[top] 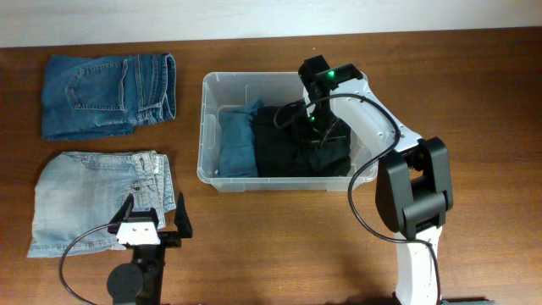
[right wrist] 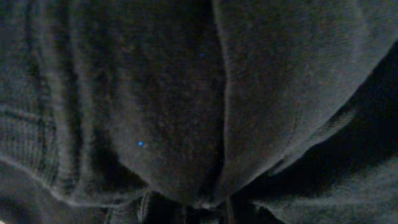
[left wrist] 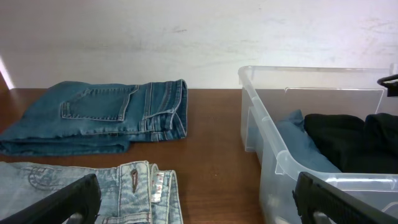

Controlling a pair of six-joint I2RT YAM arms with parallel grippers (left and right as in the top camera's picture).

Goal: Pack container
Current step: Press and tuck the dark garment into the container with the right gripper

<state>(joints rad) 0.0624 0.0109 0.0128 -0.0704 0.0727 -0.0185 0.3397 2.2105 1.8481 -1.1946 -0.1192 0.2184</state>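
container (top: 206,127) | long axis left-right, mouth up | left tool (top: 153,205) spread | right tool (top: 313,127) grip unclear

Container: clear rectangular plastic container (left wrist: 267,134) on the right, open-topped, with a thick rim.
Inside it: folded blue cloth garment (left wrist: 298,140) on the left, touching a black cloth garment (left wrist: 348,140).
Far left: folded dark blue denim jeans (left wrist: 99,115).
Near left: folded pale blue denim jeans (left wrist: 93,186).
Surface: brown wooden table (left wrist: 211,155).
Left gripper (left wrist: 199,208): black fingers (left wrist: 68,202) spread wide at the lower corners.
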